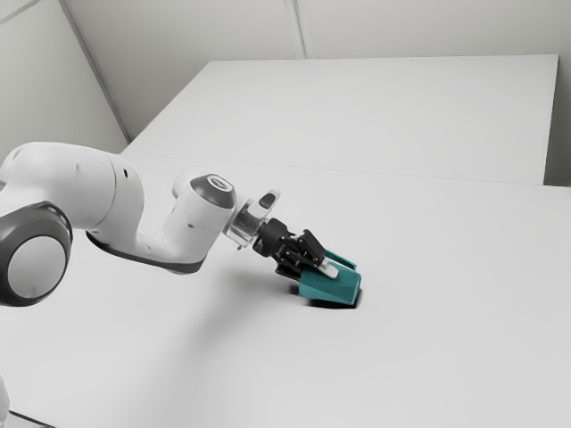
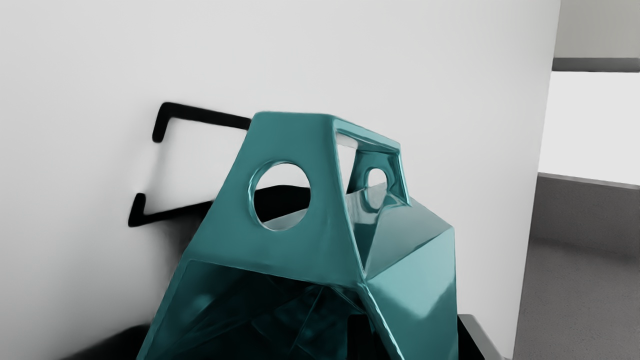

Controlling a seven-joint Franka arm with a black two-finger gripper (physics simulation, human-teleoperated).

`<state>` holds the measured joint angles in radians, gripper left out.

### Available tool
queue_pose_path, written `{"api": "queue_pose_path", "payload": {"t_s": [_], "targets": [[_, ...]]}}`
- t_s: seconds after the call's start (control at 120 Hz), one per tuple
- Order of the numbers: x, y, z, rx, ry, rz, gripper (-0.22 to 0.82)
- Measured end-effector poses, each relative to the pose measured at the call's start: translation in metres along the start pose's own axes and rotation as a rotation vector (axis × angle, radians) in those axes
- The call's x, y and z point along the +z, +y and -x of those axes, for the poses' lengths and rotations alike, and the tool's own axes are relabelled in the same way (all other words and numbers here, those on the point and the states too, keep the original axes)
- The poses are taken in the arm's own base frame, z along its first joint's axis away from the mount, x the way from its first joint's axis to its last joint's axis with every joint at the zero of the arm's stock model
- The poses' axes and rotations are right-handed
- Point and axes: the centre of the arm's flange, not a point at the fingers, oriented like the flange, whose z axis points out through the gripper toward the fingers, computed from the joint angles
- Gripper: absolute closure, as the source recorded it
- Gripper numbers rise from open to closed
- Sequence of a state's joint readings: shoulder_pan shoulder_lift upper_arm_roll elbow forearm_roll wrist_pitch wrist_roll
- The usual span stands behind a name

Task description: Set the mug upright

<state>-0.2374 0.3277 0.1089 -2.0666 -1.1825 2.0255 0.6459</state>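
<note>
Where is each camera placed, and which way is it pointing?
Exterior view: it sits at my arm's side and looks down at a slant over the white table; my arm comes in from the exterior view's left, with my gripper at the teal mug.
Wrist view: it rides on my hand and looks past the gripper at the mug close up, with the table behind; bits of the gripper show along the bottom edge.
Both share the mug, the table and the gripper.

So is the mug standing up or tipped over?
Tipped over: the mug has its open mouth facing the arm, not straight up.
</note>
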Motion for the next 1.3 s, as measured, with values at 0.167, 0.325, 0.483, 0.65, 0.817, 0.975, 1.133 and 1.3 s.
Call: {"api": "queue_pose_path", "payload": {"t_s": [0.167,0.325,0.483,0.65,0.817,0.975,1.133,1.3], "targets": [[0.0,0.0,0.0,0.0,0.002,0.002,0.63],[0.002,0.002,0.0,0.003,0.0,-0.001,0.69],[0.001,0.008,0.0,0.011,0.002,-0.002,0.73],[-0.006,0.025,-0.002,0.038,0.016,0.002,0.75],[-0.025,0.056,-0.002,0.098,0.042,-0.006,0.77],[-0.059,0.096,0.005,0.2,0.06,-0.084,0.77],[-0.096,0.122,0.015,0.303,0.041,-0.271,0.78],[-0.126,0.126,0.019,0.372,-0.006,-0.524,0.78]]}}
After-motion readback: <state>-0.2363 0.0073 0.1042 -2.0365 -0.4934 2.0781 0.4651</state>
